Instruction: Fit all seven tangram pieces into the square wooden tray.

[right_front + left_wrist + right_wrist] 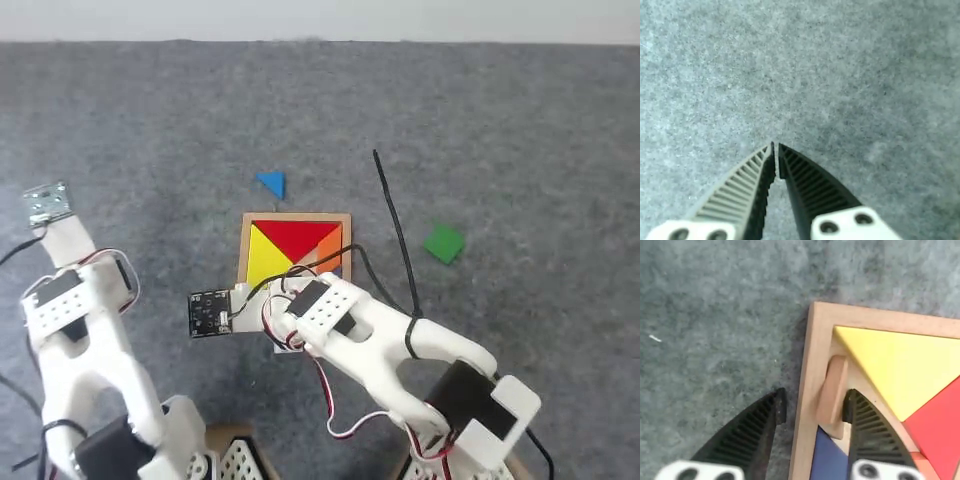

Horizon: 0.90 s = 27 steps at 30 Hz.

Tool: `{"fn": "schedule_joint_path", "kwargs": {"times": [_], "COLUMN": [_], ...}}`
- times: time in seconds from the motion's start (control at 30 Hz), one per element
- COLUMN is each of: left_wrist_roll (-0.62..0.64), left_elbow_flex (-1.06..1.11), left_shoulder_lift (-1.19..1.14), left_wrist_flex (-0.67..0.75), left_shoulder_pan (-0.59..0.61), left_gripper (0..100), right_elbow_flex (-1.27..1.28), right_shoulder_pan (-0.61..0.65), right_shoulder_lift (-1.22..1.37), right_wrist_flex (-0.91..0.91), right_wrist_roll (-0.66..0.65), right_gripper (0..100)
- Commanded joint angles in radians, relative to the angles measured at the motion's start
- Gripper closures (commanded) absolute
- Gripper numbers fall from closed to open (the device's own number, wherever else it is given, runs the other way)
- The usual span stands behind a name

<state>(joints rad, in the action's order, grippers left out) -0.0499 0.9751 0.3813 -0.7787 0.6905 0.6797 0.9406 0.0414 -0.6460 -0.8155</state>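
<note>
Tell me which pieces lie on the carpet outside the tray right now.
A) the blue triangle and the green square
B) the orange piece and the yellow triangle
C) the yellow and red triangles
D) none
A: in the high view the blue triangle lies just beyond the tray and the green square lies off to its side, both on the carpet.

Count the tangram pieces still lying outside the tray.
2. A blue triangle lies on the mat beyond the tray; a green square lies off to the tray's right in the high view. The arm over the tray could hide others.
</note>
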Motion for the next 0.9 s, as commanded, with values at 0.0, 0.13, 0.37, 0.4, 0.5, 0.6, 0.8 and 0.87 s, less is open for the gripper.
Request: {"fn": "schedule_joint_path", "kwargs": {"times": [0.0, 0.13, 0.37, 0.4, 0.5, 0.6, 0.8, 0.87], "left_wrist_roll": [0.008, 0.006, 0.006, 0.006, 0.006, 0.003, 0.003, 0.003], "left_elbow_flex": [-0.051, -0.051, -0.05, -0.05, -0.05, -0.048, -0.048, -0.048], "left_shoulder_lift": [0.005, 0.005, 0.005, 0.005, 0.005, 0.005, 0.005, 0.005], "left_wrist_flex": [-0.005, -0.005, -0.005, -0.005, -0.005, -0.005, -0.005, -0.005], "left_shoulder_pan": [0.0, 0.0, 0.0, 0.0, -0.002, -0.002, -0.002, -0.002], "left_gripper": [99, 99, 99, 99, 99, 99, 99, 99], "right_elbow_flex": [-0.051, -0.058, -0.058, -0.058, -0.058, -0.058, -0.058, -0.058], "right_shoulder_pan": [-0.021, -0.021, -0.021, -0.021, -0.021, -0.021, -0.036, -0.045], "right_shoulder_lift": [-0.064, -0.091, -0.139, -0.14, -0.139, -0.139, -0.137, -0.137], "right_wrist_flex": [-0.015, -0.036, -0.036, -0.035, -0.028, -0.028, -0.025, -0.027], "right_wrist_roll": [-0.003, 0.025, 0.091, 0.092, 0.092, 0.092, 0.091, 0.091], "right_gripper": [82.2, 82.2, 82.2, 82.3, 82.3, 83.3, 96.5, 96.7]}}
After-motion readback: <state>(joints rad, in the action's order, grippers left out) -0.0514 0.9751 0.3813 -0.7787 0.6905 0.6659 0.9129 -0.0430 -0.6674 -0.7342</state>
